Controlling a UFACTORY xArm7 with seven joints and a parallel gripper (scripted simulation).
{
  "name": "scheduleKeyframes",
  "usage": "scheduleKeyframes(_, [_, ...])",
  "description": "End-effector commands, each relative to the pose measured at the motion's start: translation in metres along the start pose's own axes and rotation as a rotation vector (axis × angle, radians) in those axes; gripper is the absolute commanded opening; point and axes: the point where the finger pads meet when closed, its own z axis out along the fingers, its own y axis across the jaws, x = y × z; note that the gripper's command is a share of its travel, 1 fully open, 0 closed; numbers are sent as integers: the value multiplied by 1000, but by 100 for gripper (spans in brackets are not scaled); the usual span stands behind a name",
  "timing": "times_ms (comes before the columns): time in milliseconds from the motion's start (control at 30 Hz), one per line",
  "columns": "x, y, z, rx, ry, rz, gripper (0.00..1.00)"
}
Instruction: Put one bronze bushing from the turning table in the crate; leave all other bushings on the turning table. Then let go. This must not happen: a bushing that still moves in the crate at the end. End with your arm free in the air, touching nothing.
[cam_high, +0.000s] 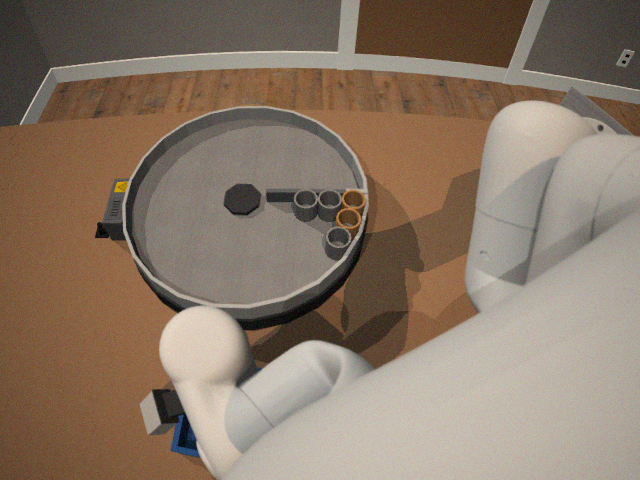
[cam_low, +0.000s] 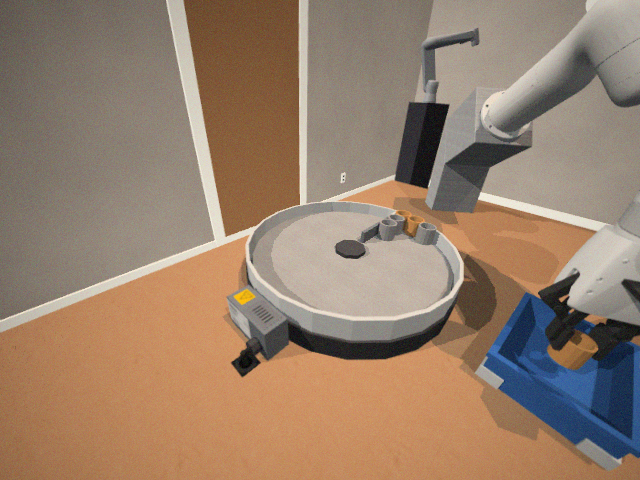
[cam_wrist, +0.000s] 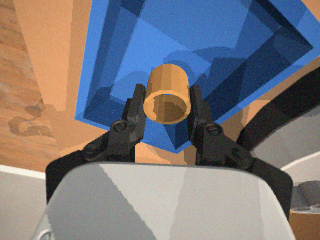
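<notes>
Item, nearest the exterior view: one crate (cam_high: 185, 452) (cam_low: 547, 408) (cam_wrist: 89, 100), blue, open-topped, with pale pieces at its lower corners; stands on the brown-orange surface (cam_high: 67, 310) (cam_low: 330, 413), beside the turning table.

Item: one hand (cam_low: 572, 345) (cam_wrist: 167, 97), black-fingered, on the white arm (cam_high: 320, 372) (cam_low: 547, 72); positioned over the crate's interior, its fingers closed part way on a bushing. Top view: the fingers are hidden by the arm.

Item: one bronze bushing (cam_low: 572, 350) (cam_wrist: 167, 95), hollow, gripped between the two fingers, over the crate; whether it touches the crate floor cannot be told.

Item: one grey box (cam_high: 116, 209) (cam_low: 258, 320), yellow warning label on top, attached at the turning table's side.

Item: one turning table (cam_high: 248, 312) (cam_low: 361, 325), round, grey, with raised rim and dark base. At its middle, a dark hub (cam_high: 241, 198) (cam_low: 349, 249); a straight grey bar (cam_high: 279, 195) (cam_low: 370, 231) runs between hub and rim.

Item, on the turning table, clustered by bar and rim: three grey bushings (cam_high: 305, 205) (cam_low: 387, 230) and two further bronze bushings (cam_high: 348, 219) (cam_low: 415, 225), all upright.

Item, beyond: one grey angular pedestal (cam_low: 439, 193), carrying the arm's foot; behind it, a black column (cam_low: 419, 142) topped by a grey jointed fixture (cam_low: 429, 64).
</notes>
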Motion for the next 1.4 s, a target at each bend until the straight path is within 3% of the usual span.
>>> scheduleKeyframes(0, [1,1,7,-1,3,0,0])
scheduleKeyframes(500, [1,1,22,-1,3,0,0])
scheduleKeyframes(1367, [1,1,24,-1,3,0,0])
